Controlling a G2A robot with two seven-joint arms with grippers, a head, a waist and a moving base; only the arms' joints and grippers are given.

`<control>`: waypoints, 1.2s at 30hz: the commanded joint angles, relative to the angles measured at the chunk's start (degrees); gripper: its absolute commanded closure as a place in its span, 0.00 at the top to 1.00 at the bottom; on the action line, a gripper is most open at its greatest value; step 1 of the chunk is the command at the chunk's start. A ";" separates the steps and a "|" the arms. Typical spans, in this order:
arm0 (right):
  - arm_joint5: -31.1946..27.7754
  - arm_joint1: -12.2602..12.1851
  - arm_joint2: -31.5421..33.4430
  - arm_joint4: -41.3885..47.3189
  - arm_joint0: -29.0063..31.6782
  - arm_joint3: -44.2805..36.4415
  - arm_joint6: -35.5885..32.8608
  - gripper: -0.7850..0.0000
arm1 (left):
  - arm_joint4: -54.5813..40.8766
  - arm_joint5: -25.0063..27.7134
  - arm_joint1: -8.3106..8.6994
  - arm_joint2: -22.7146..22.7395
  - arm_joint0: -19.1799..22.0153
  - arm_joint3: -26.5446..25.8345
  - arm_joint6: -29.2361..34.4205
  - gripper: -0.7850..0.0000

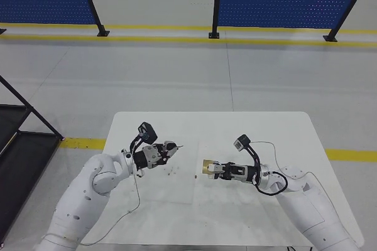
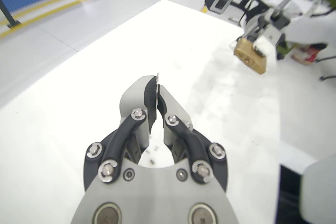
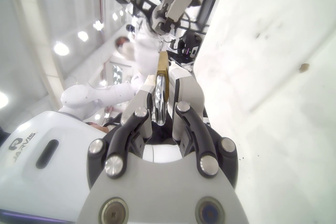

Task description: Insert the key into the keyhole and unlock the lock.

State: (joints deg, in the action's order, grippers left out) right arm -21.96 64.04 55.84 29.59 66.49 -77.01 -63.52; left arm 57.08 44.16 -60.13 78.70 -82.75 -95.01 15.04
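**Entry: key and padlock, both held above the table (image 1: 264,132)**

- Left gripper (image 2: 157,87): 1. Jaws pressed together on the key (image 2: 157,77), which is seen edge-on as a thin blade with its tip poking out past the pads.
- Right gripper (image 3: 161,83): 1. Jaws closed on the padlock (image 2: 250,58). It grips at the steel shackle (image 3: 159,99), and the brass body points out toward the other arm.
- Key: 1. Padlock: 1. Table: 1. A few dark specks (image 1: 169,169) lie on the table below the left gripper; they are too small to count.
- Position: in the top view the key tip and the padlock are apart, with open table between them. The key is not yet in.
- Keyhole (image 2: 247,60): 1, judged to be the small round mark on the brass face turned toward the key.

**Handling note (judgement).** The step in hand is the approach.
- Hold the padlock steady and bring the key in along the line of the keyhole.
- Turn the blade to match the slot before contact.
- Close the gap slowly, because a thin blade pinched near its end may slip or pivot if it meets the brass off-centre.
- Turn the key only once it is fully seated.
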 commanded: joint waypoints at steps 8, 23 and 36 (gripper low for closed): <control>0.00 0.00 0.00 0.00 0.00 0.00 0.00 0.00 | 38.19 -6.48 0.60 -3.23 -1.00 1.82 -33.73 0.00; 0.00 0.00 0.00 0.00 0.00 0.00 0.00 0.00 | 43.15 -7.51 0.84 -4.29 -0.63 0.96 -38.96 0.00; 0.00 0.00 0.00 0.00 0.00 0.00 0.00 0.00 | 92.02 -43.18 3.51 -5.81 -0.84 1.94 -57.52 0.00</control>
State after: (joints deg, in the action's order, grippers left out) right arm -21.96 64.04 55.84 29.59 66.49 -77.01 -63.52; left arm 145.65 4.08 -56.73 72.89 -83.54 -92.96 -42.11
